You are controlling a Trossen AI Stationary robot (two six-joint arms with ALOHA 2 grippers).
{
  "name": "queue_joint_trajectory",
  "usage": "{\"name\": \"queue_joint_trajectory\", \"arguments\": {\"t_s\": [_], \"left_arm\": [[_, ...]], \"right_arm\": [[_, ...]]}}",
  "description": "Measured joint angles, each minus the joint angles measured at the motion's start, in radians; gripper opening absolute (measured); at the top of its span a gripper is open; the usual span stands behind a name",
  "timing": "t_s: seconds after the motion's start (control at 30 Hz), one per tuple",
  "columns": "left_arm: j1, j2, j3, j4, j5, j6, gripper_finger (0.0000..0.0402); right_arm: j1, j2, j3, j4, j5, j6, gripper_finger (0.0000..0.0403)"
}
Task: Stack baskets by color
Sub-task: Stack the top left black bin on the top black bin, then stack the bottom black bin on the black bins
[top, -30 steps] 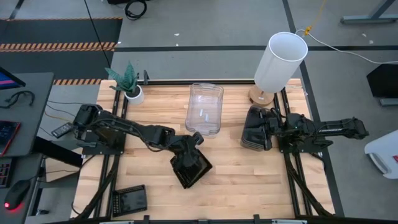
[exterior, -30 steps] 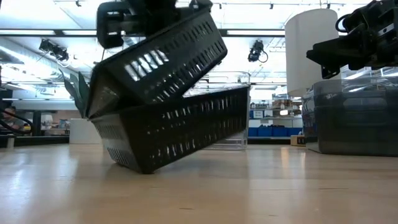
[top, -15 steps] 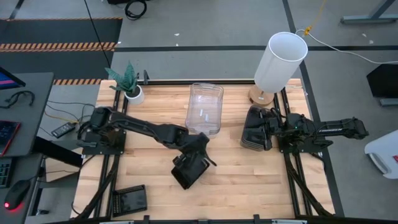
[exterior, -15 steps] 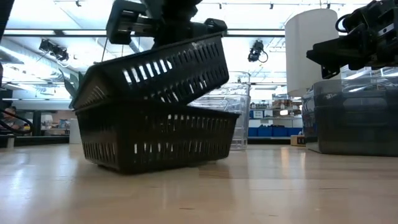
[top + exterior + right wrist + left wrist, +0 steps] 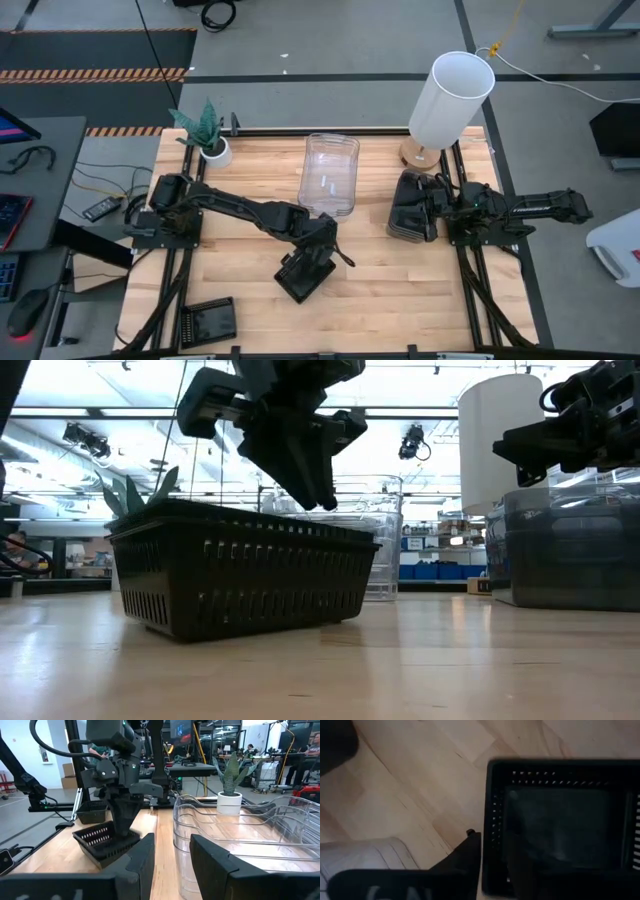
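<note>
Where the black baskets sit nested mid-surface, I see the left hand just above them, fingers parted, holding nothing; the right hand waits open beside the grey baskets.

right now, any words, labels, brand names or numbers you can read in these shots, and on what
None can be read.
Pale marks on the left gripper housing in the left wrist view: too blurred to read.
The black baskets, clear baskets and grey baskets show no label.
</note>
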Motion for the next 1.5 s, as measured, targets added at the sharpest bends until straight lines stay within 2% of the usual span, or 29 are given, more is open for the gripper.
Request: {"name": "queue_joint_trajectory", "arguments": {"t_s": [0.23, 0.33, 0.5, 0.67, 0.8, 1.1, 1.3, 1.4, 1.5], "left_arm": [[-0.004, -0.014, 0.0, -0.012, -0.004, -0.061, 0.0149], [-0.018, -0.049, 0.0, -0.015, -0.004, -0.146, 0.0155], [-0.06, -0.128, 0.0, -0.082, 0.001, -0.457, 0.0135], [-0.114, -0.162, 0.0, -0.244, 0.01, -0.8, 0.0118], [-0.197, -0.162, -0.013, -0.372, -0.004, -1.025, 0.0117], [-0.414, -0.161, -0.105, -0.559, -0.065, -1.311, 0.0117], [-0.523, -0.161, -0.154, -0.662, -0.068, -1.407, 0.0115], [-0.58, -0.193, -0.221, -0.683, -0.068, -1.474, 0.0099], [-0.634, -0.265, -0.304, -0.665, -0.046, -1.587, 0.0067]], "right_arm": [[0.0, 0.0, 0.0, 0.0, 0.0, 0.0, 0.013], [0.0, 0.0, 0.0, 0.0, 0.0, 0.0, 0.013], [0.0, 0.0, 0.0, 0.0, 0.0, 0.0, 0.013], [0.0, 0.0, 0.0, 0.001, 0.0, 0.0, 0.013], [0.0, 0.0, 0.0, 0.001, 0.0, 0.0, 0.013], [0.0, 0.0, 0.0, 0.001, 0.0, 0.0, 0.013], [0.0, 0.0, 0.0, 0.0, 0.0, 0.0, 0.013], [0.0, 0.0, 0.0, 0.0, 0.0, 0.0, 0.013], [0.0, 0.0, 0.0, 0.001, 0.0, 0.0, 0.013]]}}
